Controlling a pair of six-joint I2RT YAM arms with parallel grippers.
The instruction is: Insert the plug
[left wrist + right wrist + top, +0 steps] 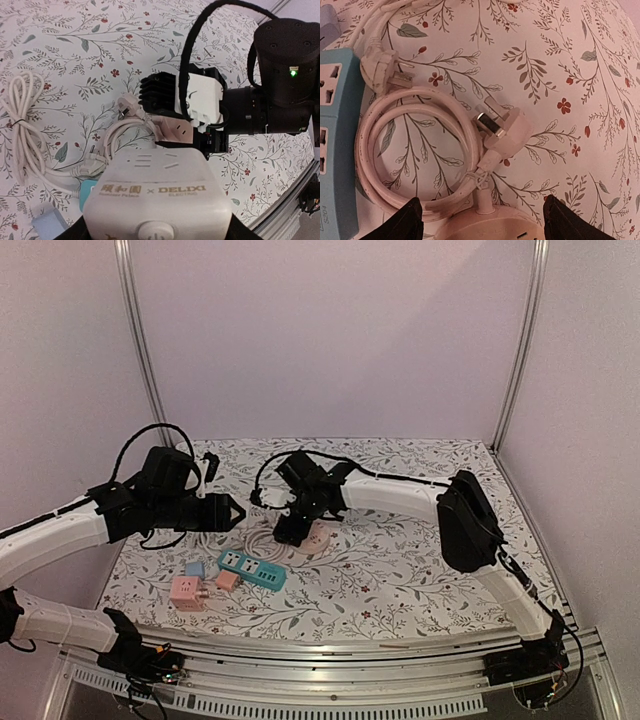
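Plug (502,131), white, lies flat on the table (420,570) near its middle, prongs bare, touching its own coiled cord (415,150). The cord runs to a pink socket block (172,131). The right pincer (485,220) straddles that block with its fingers set wide; I cannot tell whether they grip it. The left pincer (232,512) hangs toward the left edge, holding a white socket block (157,195). A blue power strip (252,569) lies nearer the front edge
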